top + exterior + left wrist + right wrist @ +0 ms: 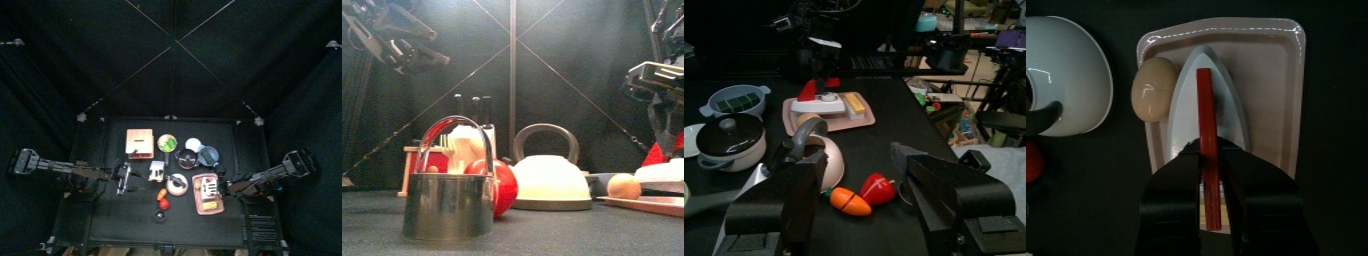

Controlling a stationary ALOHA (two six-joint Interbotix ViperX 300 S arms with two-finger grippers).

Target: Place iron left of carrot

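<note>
At the left side of the black bench, the left arm's black two-jawed tool (128,178) hangs above the surface with its jaws spread wide and nothing between them. Just ahead of it, near the middle of the bench, lies the small stubby orange toy carrot (850,201), touching a small red rounded toy vegetable (879,187). To the right of those sits a shallow pink-red plastic tray (1280,90). The small white toy iron (1193,90), which has a red handle running along its top, lies inside this tray, so it is on the carrot's right. A tan egg-shaped piece (1154,88) rests against the iron's side at the tray's edge. The right arm's tool (1207,160) points down over the tray with its jaws clenched on the iron's red handle.
</note>
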